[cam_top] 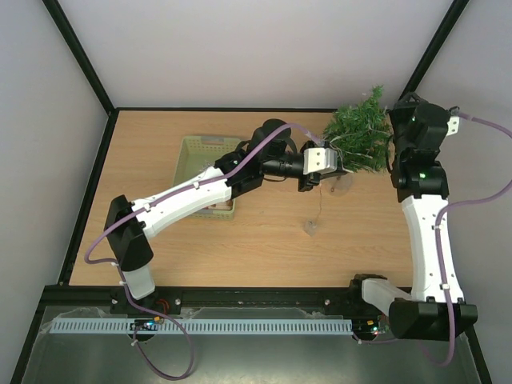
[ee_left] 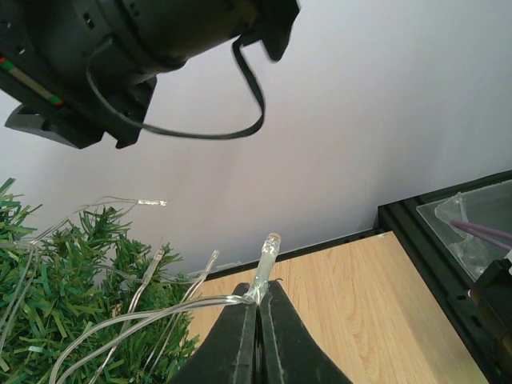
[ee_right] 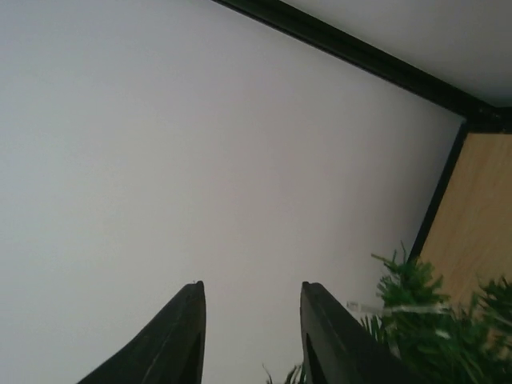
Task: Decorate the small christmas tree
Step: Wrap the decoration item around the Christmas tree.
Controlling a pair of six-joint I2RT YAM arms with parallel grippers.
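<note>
Reaching across the table (cam_top: 264, 248) from its base, the left arm lay long and low, its elbow above the green basket (cam_top: 192, 148) and its wrist level, pointing at the left side of the small christmas tree (cam_top: 360, 132); the tree stood at the far right of the table, between the two wrists. The left gripper (ee_left: 258, 292) had its fingers pressed together on a clear string of lights (ee_left: 224, 300); one bulb (ee_left: 269, 244) stuck up just above the fingertips, and the wire ran from the pinch into the tree's branches. A loose length of the string hung down on the near side of the tree and met the table. The right arm rose steeply from its base, its forearm nearly upright and its wrist folded over just right of the tree; the right gripper (ee_right: 252, 320) faced the pale wall, its fingers spread with nothing between them, and the tree's needles showed just beside its right finger.
</note>
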